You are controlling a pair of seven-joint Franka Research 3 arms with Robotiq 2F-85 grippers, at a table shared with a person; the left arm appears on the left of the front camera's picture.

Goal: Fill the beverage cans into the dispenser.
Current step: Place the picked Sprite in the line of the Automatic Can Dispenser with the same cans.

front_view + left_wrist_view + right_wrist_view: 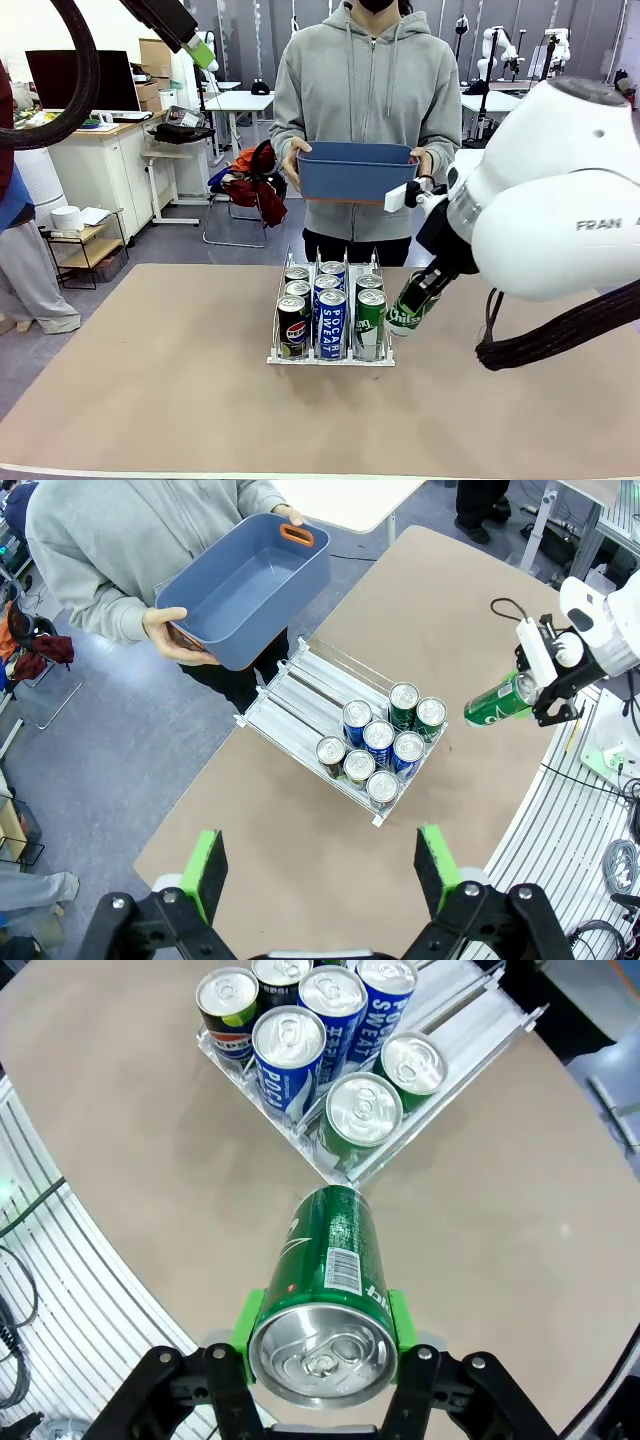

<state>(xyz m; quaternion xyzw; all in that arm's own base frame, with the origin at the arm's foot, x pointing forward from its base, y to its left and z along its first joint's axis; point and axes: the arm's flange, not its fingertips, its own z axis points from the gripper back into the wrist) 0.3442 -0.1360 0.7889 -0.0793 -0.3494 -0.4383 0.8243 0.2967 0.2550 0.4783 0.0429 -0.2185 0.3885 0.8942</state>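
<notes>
The dispenser point(282, 352) stands mid-table with several beverage cans in its three lanes: black Pepsi point(292, 326) on the left, blue-and-white Pocari Sweat point(331, 322) in the middle, green ones point(371, 312) on the right. My right gripper point(322, 1328) is shut on another green can point(330, 1280). It holds that can point(410, 306) tilted above the table, just right of the dispenser's front right corner point(335, 1175). My left gripper point(322, 870) hangs open and empty high over the table's left side, looking down on the dispenser point(300, 685).
A person in a grey hoodie stands at the far edge, holding an empty blue plastic bin point(355, 170) with both hands, above and behind the dispenser. The brown tabletop point(150, 380) lies bare around the rack. Desks and chairs stand beyond.
</notes>
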